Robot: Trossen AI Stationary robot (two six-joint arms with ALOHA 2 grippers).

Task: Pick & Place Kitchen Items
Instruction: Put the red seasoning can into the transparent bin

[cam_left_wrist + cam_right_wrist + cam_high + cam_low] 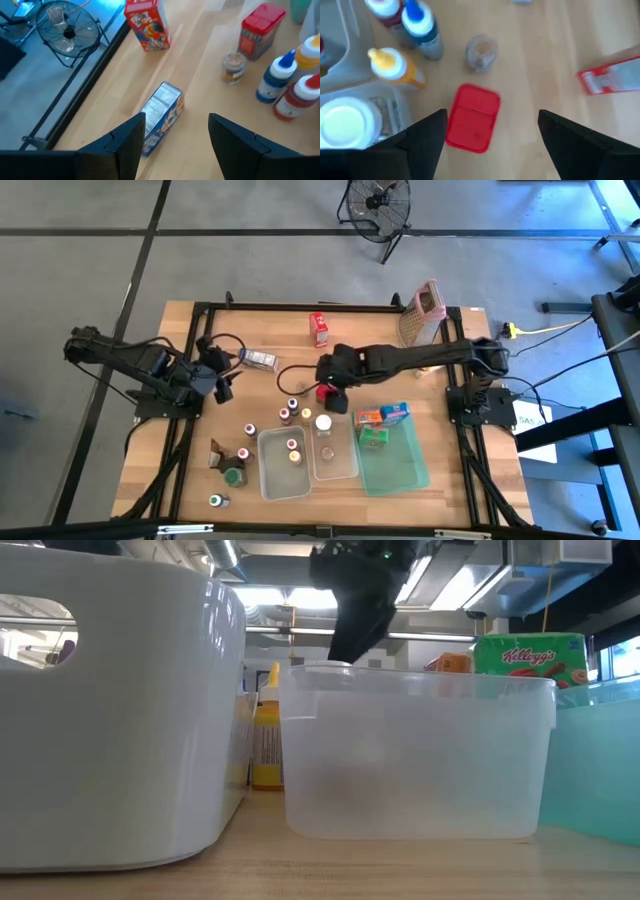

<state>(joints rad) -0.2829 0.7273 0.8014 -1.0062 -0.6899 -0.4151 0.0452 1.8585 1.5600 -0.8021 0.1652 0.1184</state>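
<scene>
Right hand [490, 132] is being held open and empty over red-lidded jar [472, 124] on the surface beside tubs [283, 463], several items being binned already, many left, left hand [175, 140] open over carton [161, 116].

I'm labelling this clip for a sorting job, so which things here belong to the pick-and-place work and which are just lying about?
Part of the job:
- red-lidded container under the open right end effector
- blue carton lying ahead of the open left end effector
- red carton
- yellow-capped bottle
- cereal box

Just lying about:
- grater
- floor fan
</scene>
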